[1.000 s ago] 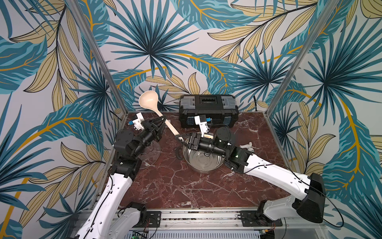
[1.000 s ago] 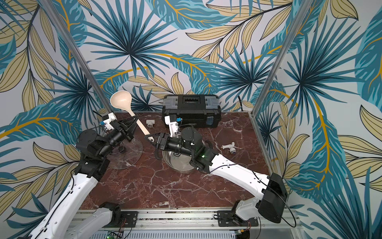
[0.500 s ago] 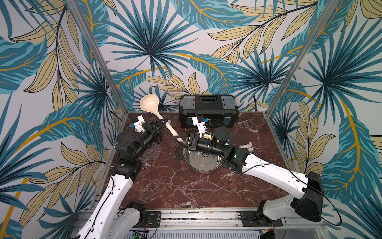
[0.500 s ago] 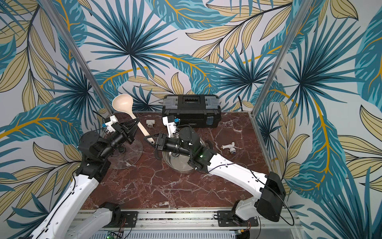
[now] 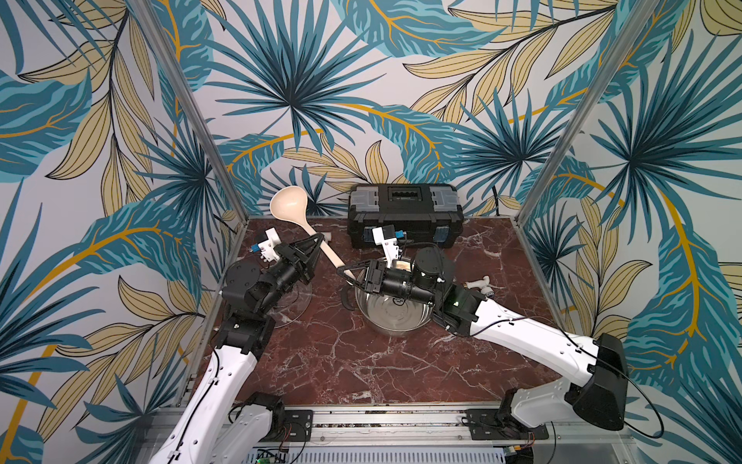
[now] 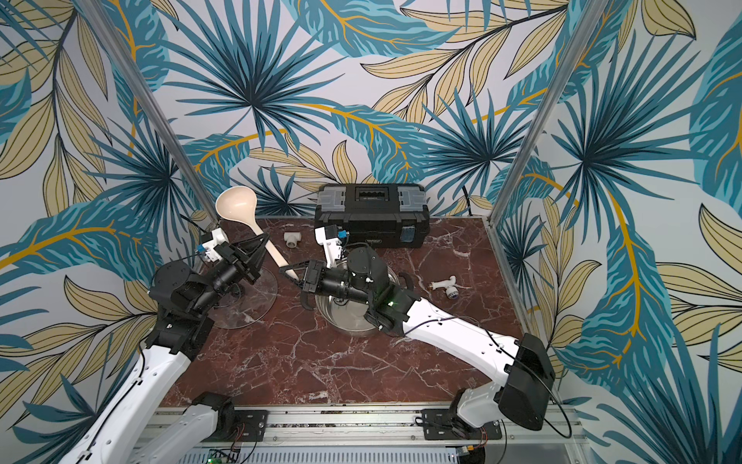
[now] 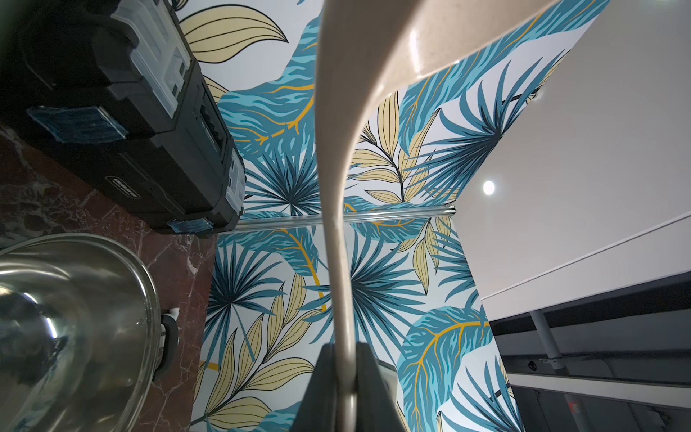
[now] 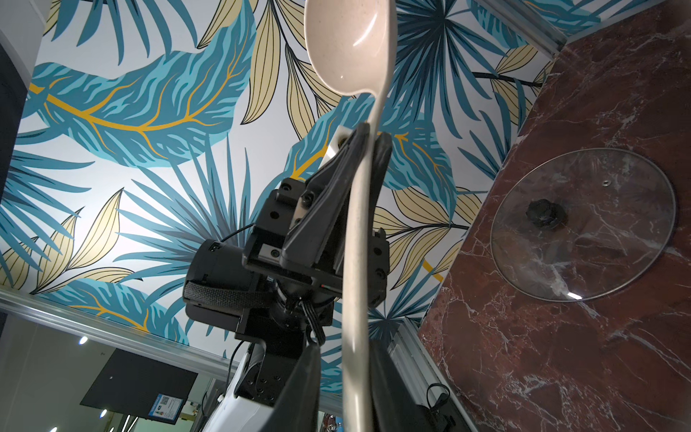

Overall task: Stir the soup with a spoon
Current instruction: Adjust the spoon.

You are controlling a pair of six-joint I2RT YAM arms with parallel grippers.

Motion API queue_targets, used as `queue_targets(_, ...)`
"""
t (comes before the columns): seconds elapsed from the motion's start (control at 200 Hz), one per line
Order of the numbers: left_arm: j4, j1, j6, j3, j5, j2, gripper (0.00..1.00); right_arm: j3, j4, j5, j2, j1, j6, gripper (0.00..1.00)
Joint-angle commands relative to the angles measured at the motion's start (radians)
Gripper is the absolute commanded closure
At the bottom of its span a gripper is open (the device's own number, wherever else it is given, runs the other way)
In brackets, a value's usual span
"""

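Observation:
The spoon (image 5: pixel 287 203) is a cream-beige ladle held up in the air, bowl high near the back left corner and handle slanting down toward the pot. My left gripper (image 5: pixel 317 241) is shut on the middle of the handle (image 7: pixel 336 187). My right gripper (image 5: pixel 343 273) straddles the handle's lower end (image 8: pixel 359 262); one finger (image 8: pixel 385 392) sits against it and a narrow gap shows at the other finger. The steel pot (image 5: pixel 391 317) stands under the right wrist. Its inside shows bare metal, and soup is not in view.
A glass lid (image 5: pixel 289 297) lies flat on the marble under the left arm. A black toolbox (image 5: pixel 405 217) stands against the back wall. A white T-shaped pipe fitting (image 6: pixel 290 239) and a white tap piece (image 5: pixel 480 285) lie on the table.
The right gripper's jaws have narrowed around the lower end of the spoon's handle. The left gripper has lowered the spoon slightly, still shut on it.

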Motion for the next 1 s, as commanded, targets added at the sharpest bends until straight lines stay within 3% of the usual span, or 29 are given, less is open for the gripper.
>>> queue_targets(0.0, 0.017, -0.003, 0.007, -0.034, 0.013, -0.019, 1.00, 0.020, 0.023, 0.000, 0.005, 0.007, -0.002, 0.76)
queue_targets(0.24, -0.016, -0.003, 0.007, -0.053, 0.005, -0.054, 1.00, 0.022, 0.010, 0.001, 0.005, 0.010, -0.003, 0.88)
queue_targets(0.306, -0.024, -0.003, 0.008, -0.054, 0.006, -0.059, 0.94, 0.027, -0.007, 0.004, 0.006, 0.011, -0.006, 0.95)
queue_targets(0.401, -0.045, -0.003, 0.015, -0.052, 0.008, -0.068, 0.70, 0.043, -0.054, 0.015, 0.006, 0.010, -0.028, 1.00)
queue_targets(0.521, -0.108, -0.003, 0.039, -0.039, 0.009, -0.089, 0.27, 0.097, -0.211, 0.072, -0.008, 0.011, -0.126, 1.00)
queue_targets(0.626, -0.189, -0.004, 0.070, -0.024, 0.010, -0.126, 0.06, 0.170, -0.395, 0.169, -0.025, 0.003, -0.247, 1.00)
queue_targets(0.822, -0.419, -0.003, 0.204, 0.056, -0.032, -0.217, 0.00, 0.379, -0.838, 0.369, -0.008, -0.015, -0.530, 1.00)
queue_targets(0.912, -0.615, -0.003, 0.394, 0.167, -0.054, -0.214, 0.00, 0.469, -1.040, 0.492, 0.002, -0.023, -0.660, 1.00)
queue_targets(0.992, -0.823, -0.003, 0.636, 0.306, -0.084, -0.168, 0.00, 0.522, -1.200, 0.622, -0.001, -0.024, -0.762, 1.00)
